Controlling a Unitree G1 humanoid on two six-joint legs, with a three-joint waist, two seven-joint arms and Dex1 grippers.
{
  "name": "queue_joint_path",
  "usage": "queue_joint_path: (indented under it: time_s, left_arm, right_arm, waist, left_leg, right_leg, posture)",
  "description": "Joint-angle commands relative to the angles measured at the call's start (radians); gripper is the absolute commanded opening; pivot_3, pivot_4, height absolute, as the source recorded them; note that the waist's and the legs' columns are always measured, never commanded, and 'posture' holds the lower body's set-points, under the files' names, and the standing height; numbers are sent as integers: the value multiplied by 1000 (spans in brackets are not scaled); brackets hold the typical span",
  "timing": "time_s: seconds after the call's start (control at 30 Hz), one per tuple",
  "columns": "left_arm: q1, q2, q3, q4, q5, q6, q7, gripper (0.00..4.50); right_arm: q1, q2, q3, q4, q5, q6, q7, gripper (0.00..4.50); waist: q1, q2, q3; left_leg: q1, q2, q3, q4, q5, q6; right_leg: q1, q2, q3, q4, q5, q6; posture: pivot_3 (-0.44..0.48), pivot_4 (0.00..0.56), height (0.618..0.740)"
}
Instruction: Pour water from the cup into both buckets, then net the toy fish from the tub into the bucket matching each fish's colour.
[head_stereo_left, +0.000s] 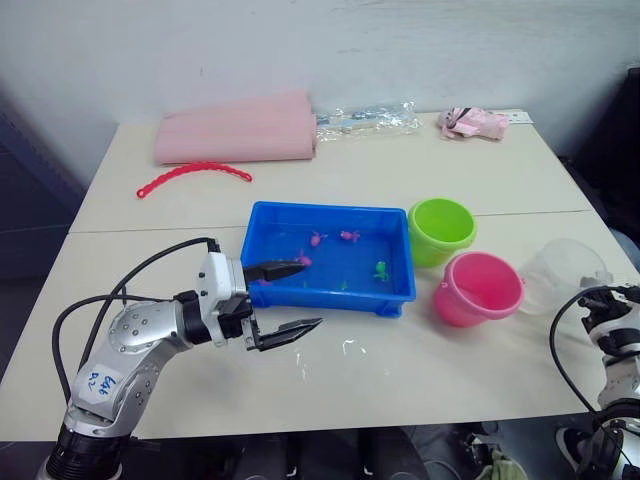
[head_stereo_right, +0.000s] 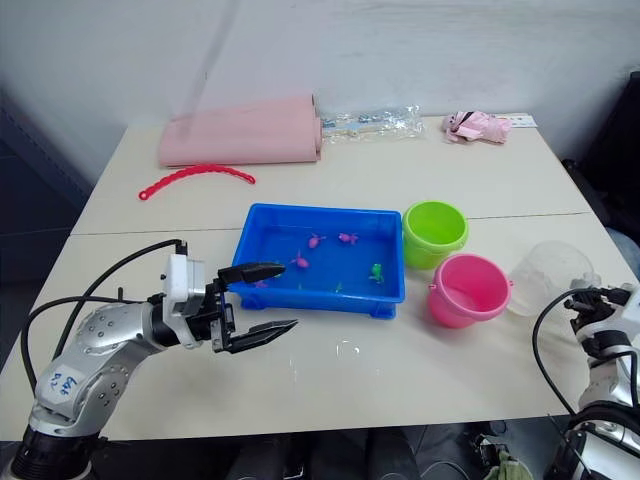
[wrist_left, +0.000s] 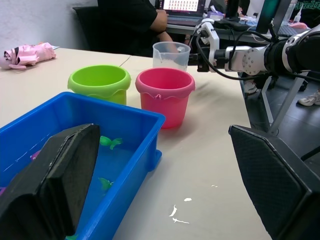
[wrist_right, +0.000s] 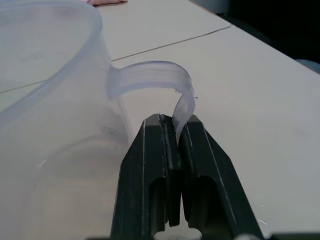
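The blue tub (head_stereo_left: 330, 292) holds water and several tiny toy fish, pink ones (head_stereo_left: 318, 239) and green ones (head_stereo_left: 381, 269). To its right stand the lime green bucket (head_stereo_left: 441, 230) and the hot pink bucket (head_stereo_left: 480, 288). My left gripper (head_stereo_left: 312, 293) is open at the tub's near left corner, one finger over the tub's rim and the other above the table in front of it. The clear cup (head_stereo_left: 563, 272) stands right of the pink bucket. My right gripper (wrist_right: 169, 122) is shut on the cup's thin handle (wrist_right: 150, 75).
At the back of the table lie a folded pink cloth (head_stereo_left: 235, 130), a red curved strip (head_stereo_left: 193, 175), a clear plastic bag (head_stereo_left: 365, 118) and a small pink bundle (head_stereo_left: 472, 122). Water drops (head_stereo_left: 350, 346) dot the table before the tub. A person (wrist_left: 130, 20) sits beyond the table's right end.
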Motion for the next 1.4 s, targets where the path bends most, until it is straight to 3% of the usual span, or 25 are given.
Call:
queue_joint_path:
  time_s: [0.03,0.17,0.57,0.83,1.0,1.4]
  left_arm:
    - [-11,-5,12,-2,2,-23,-4,4500]
    - [-22,-12,1,19,7,-34,-15,4500]
    - [-98,-39,-58,94,0,-25,-79,4500]
    - [-177,-97,-83,157,9,-21,-82,4500]
    - [-193,-109,-90,179,17,-25,-93,4500]
    - [-227,-139,-106,203,25,-35,-126,4500]
  right_arm:
    - [1,-58,-34,-80,30,1,-23,54]
    - [42,-69,-52,-167,51,26,-22,54]
    - [308,-147,-56,-749,-31,175,-110,54]
    - [381,-181,-25,-967,-134,234,-145,54]
    - [398,-177,-7,-1025,-192,231,-146,54]
    - [414,-193,68,-973,-391,-21,-146,54]
  waist:
    - [1,1,0]
    - [4,1,0]
    - [3,3,1]
    - [7,2,2]
    - [9,2,2]
    - [25,2,2]
  left_leg:
    - [0,0,0,0,0,0]
    - [0,0,0,0,0,0]
    - [0,1,2,-1,-1,0]
    - [0,1,3,-1,-2,0]
    - [0,1,4,0,-2,0]
    - [0,1,5,0,-2,1]
  right_leg:
    - [0,0,0,0,0,0]
    - [0,0,0,0,0,0]
    - [-2,0,-1,1,0,0]
    - [-2,1,-1,0,0,1]
    - [-2,1,-1,0,0,1]
    - [-3,1,0,0,0,1]
  posture:
    - [0,150,740]
    - [0,150,740]
    - [0,150,740]
    - [0,150,740]
    - [0,150,740]
    - [0,150,740]
